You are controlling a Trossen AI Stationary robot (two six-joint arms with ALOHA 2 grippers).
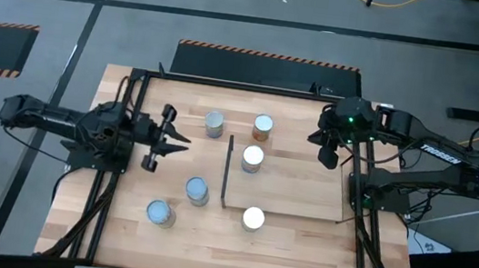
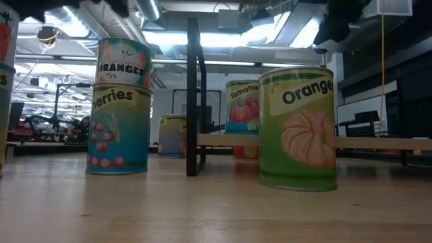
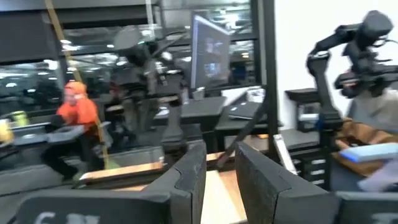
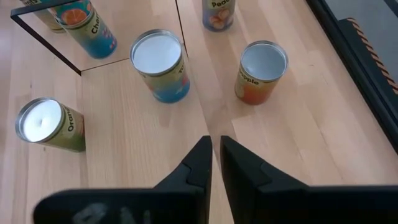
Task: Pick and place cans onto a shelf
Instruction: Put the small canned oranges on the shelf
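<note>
A: Where do the cans stand, taking the shelf (image 1: 305, 192) as the mark?

B: From above, its thin dark panel (image 1: 228, 171) runs along the edge facing the left arm. One white-topped can (image 1: 253, 159) stands on the board just beside that panel. A second white-topped can (image 1: 253, 218), the green orange can (image 2: 298, 128) in the low view, sits at the board's near edge; I cannot tell whether it is on the board or just off it.

A: And the other four?

B: Off the shelf. An orange-sided can (image 1: 262, 127) stands just beyond the board's far edge, a silver-topped can (image 1: 214, 124) beside it. Two pale-blue-topped ones, (image 1: 198, 190) and (image 1: 159, 213), stand on the tabletop on the panel's other side.

A: The right gripper (image 1: 327, 149)?

B: Near the shelf's far corner on the right arm's side, above the table. Its wrist camera shows the fingers (image 4: 193, 168) nearly together with only a slim gap, pinching nothing.

A: The left gripper (image 1: 165, 140)?

B: Well apart from the panel, beyond the loose cans. Its fingers (image 3: 186, 180) stand partly spread, with nothing between them and touching no can.
</note>
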